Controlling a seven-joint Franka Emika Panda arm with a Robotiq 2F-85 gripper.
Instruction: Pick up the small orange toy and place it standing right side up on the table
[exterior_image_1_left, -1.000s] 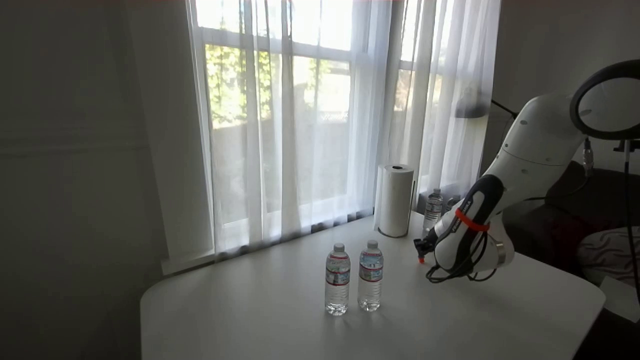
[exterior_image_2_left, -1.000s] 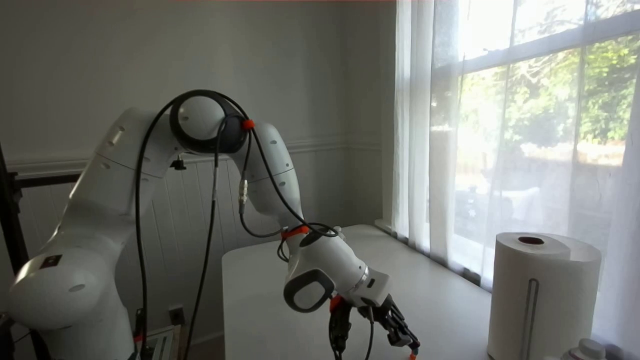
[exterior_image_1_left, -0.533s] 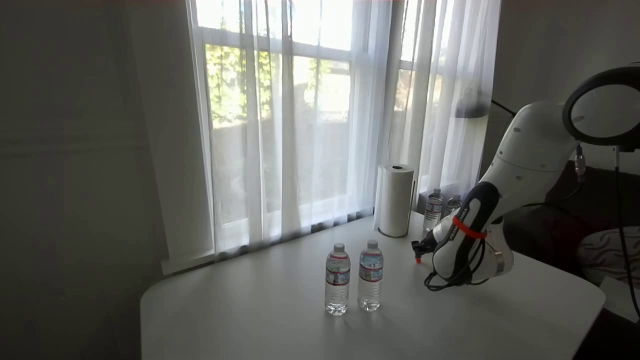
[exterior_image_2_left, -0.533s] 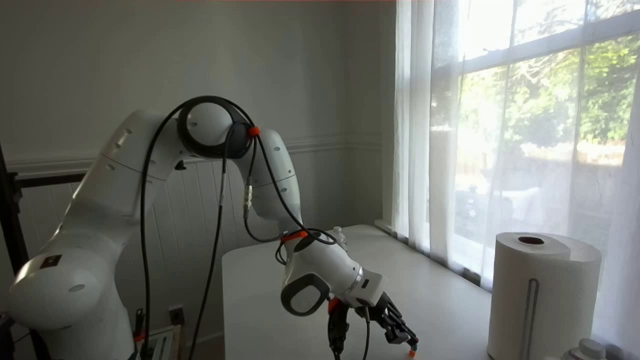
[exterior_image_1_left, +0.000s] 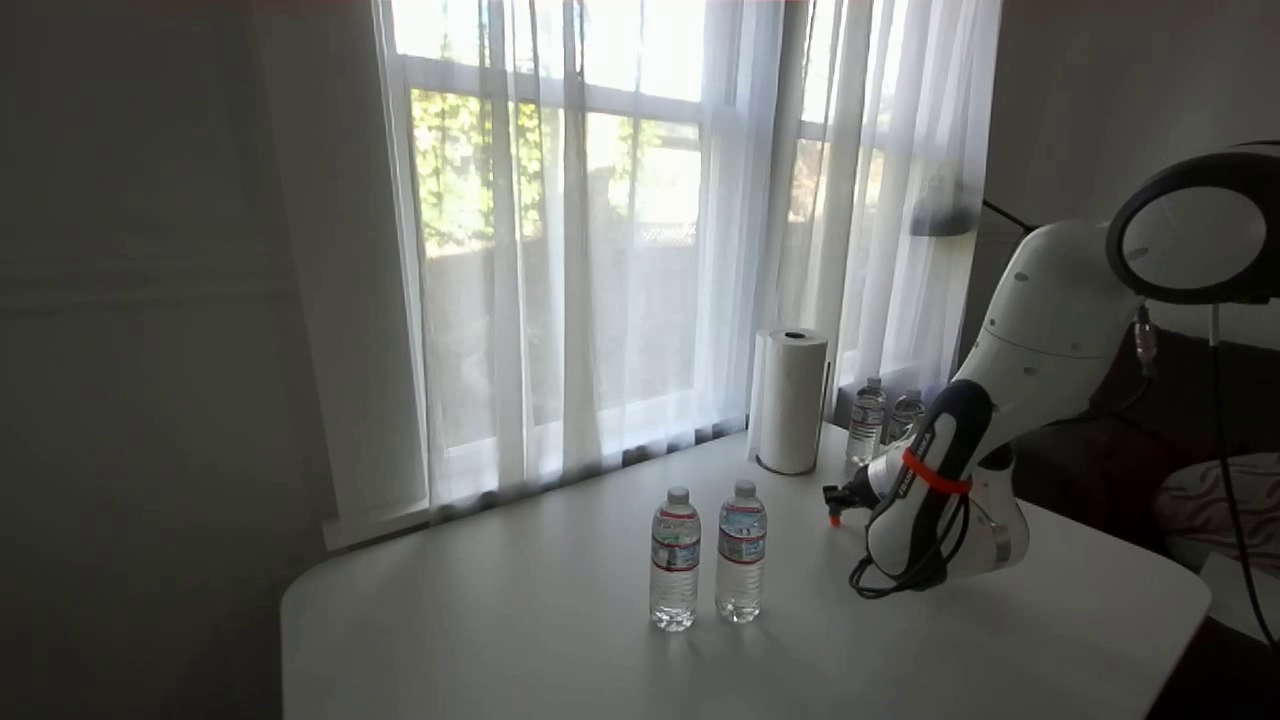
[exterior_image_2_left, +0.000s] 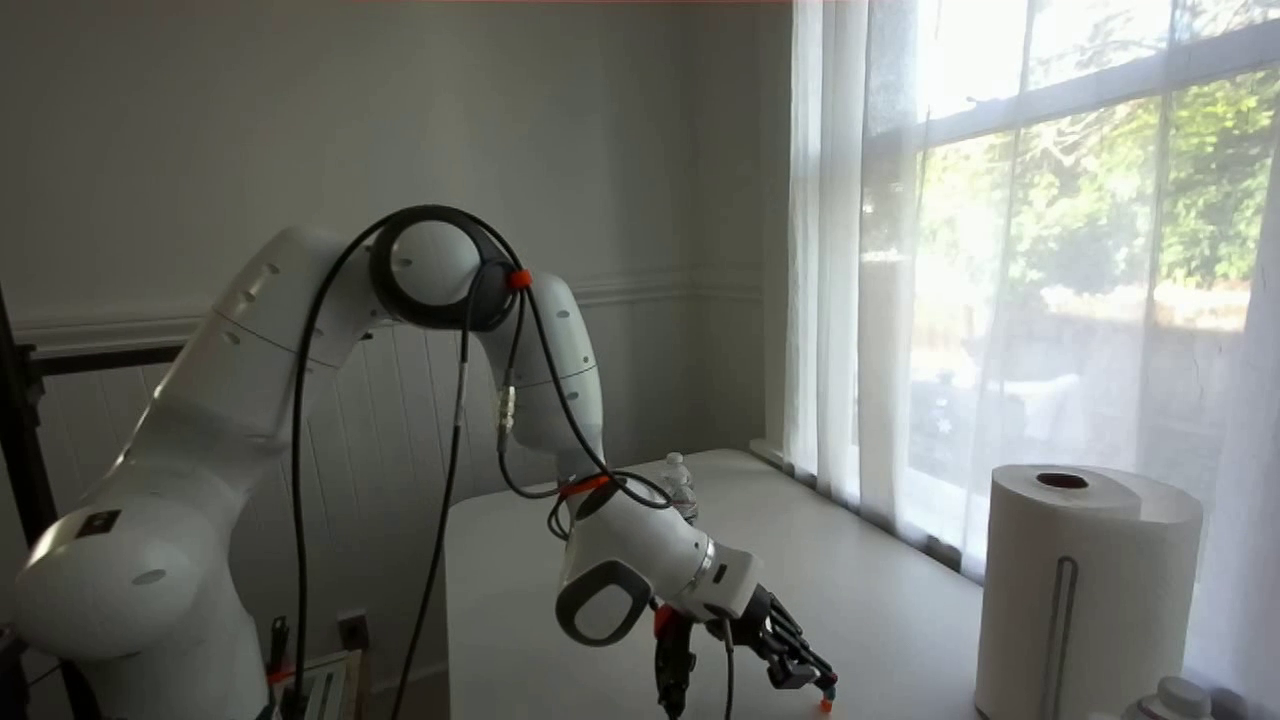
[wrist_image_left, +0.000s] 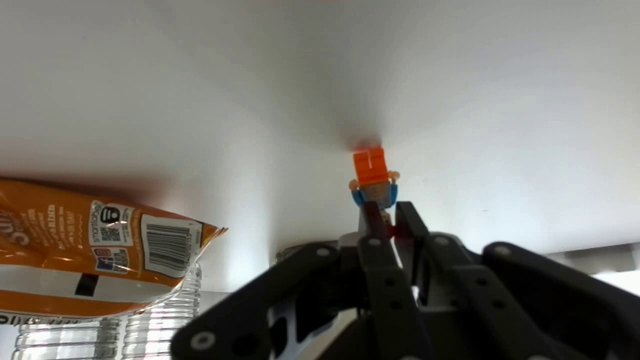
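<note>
In the wrist view, the black two-fingered claw (wrist_image_left: 389, 219) is clenched on the head end of the small plastic toy figure (wrist_image_left: 373, 177) with orange legs and blue arms. I judge it light, stiff and hard to break, but slick; the head, mostly hidden, could swivel, so a hold across the torso would likely be steadier.

In an exterior view, it is low by the smooth, pale grey-white desk (exterior_image_1_left: 500, 620), apart from the clear plastic water bottle (exterior_image_1_left: 740, 555); I cannot tell whether its feet touch.

In an exterior view with the white paper-towel roll (exterior_image_2_left: 1085, 610), its orange legs are lowest, so it looks upright.
</note>
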